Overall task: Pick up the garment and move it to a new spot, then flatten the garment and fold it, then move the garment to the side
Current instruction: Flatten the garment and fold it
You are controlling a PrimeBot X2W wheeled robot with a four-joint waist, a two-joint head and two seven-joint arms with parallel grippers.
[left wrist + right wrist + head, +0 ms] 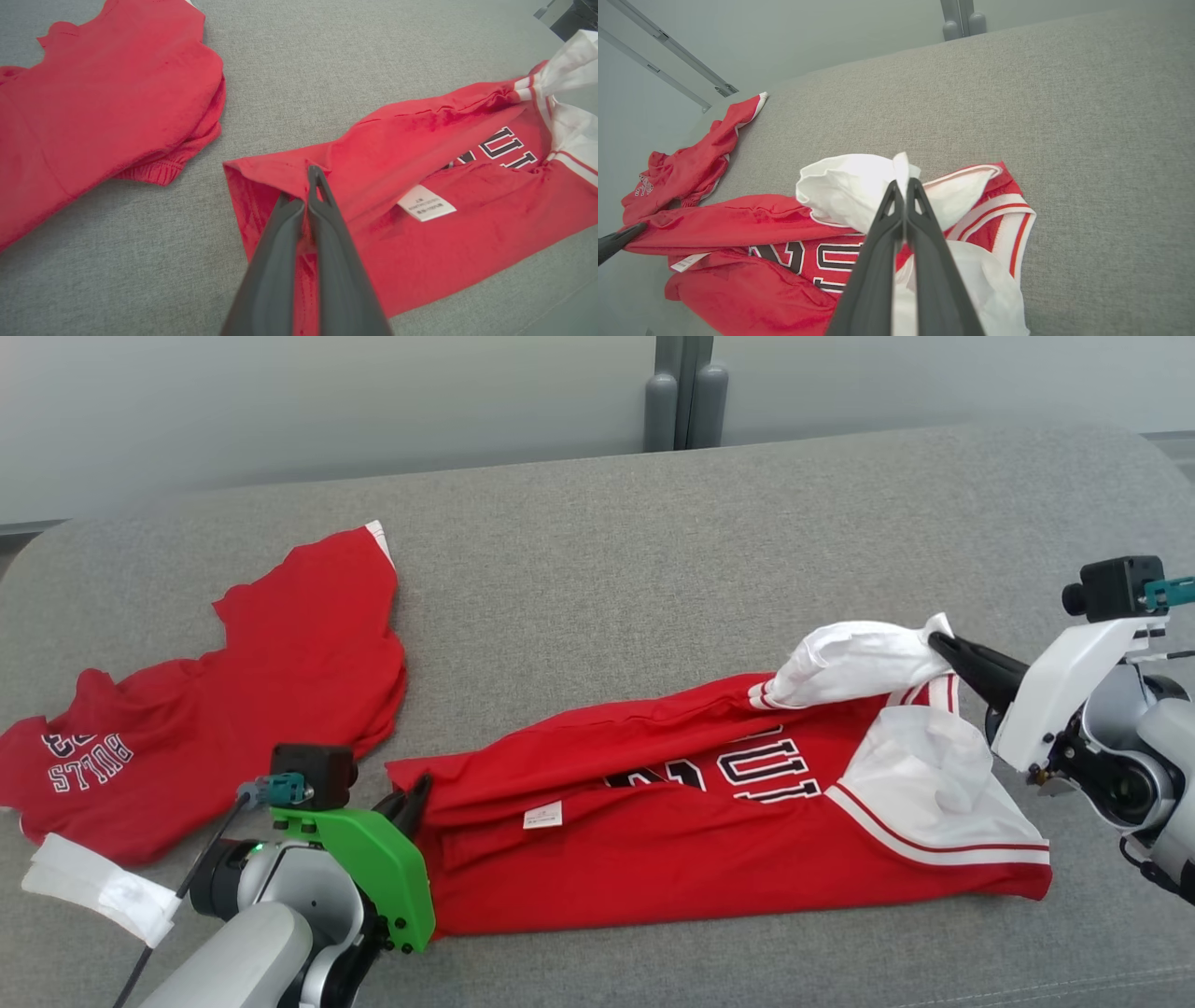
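The chest lettering of the garment is partly covered by a fold of its own red cloth. The print on its white label is too small to be read. A second red shirt is cut off at the head view's left edge.

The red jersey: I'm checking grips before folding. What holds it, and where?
The left gripper pinches the red jersey at its hem end; the right gripper pinches its white sleeve.

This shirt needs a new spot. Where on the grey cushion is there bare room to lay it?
Widest bare patch: the far strip of the cushion, between both garments and the wall. The left end is crowded by the other red shirt and the left arm; the jersey covers the near right.
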